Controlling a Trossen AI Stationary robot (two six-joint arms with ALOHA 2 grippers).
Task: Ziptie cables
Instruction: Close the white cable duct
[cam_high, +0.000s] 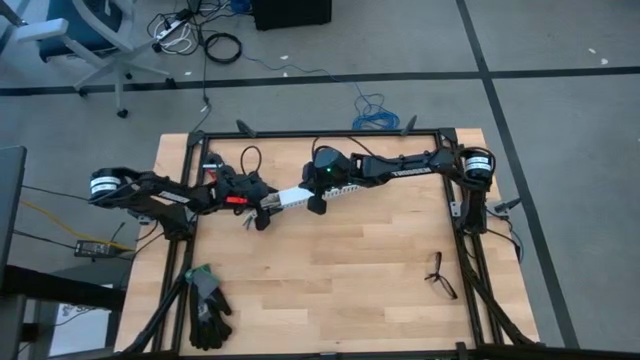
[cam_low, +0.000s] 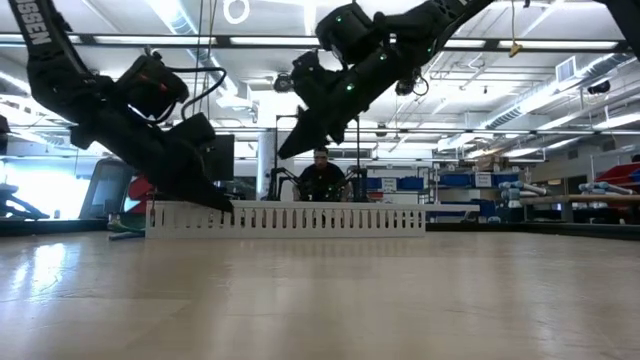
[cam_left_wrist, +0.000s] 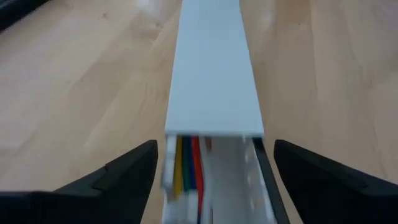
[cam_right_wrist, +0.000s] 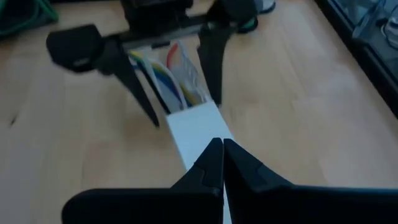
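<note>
the long white slotted plastic duct (cam_high: 300, 196) lies across the middle of the pale wooden table (cam_high: 340, 270), running from about 9 o'clock toward 3 o'clock in the high view. the bundle of thin coloured wires (cam_left_wrist: 186, 167), yellow, blue, red and white, lies inside the duct's uncovered end, partly hidden under its flat white lid (cam_left_wrist: 213, 68). no thin black ziptie can be made out in any view.

the left gripper (cam_left_wrist: 214, 177) sits at the duct's 9 o'clock end with its 2 fingers spread wide, one on each side of the channel, holding nothing. the right gripper (cam_right_wrist: 219, 163) is pressed fully together, tip hanging clearly above the duct, not touching it.

risks, as judgements:
- with the left fingers clear of the duct, neither gripper steadies it; a sideways nudge could slide or twist the duct on the smooth wood.
- if the left fingers close here they would likely pinch the channel walls, not the wires, and could crush or tip the duct.
- the wires are loose at the open end and may spring out or snag on a slot.
- the black glove (cam_high: 205, 310) at 7 o'clock and the small dark-framed spectacles (cam_high: 438, 275) at 4 o'clock lie well apart and pose little hazard.
</note>
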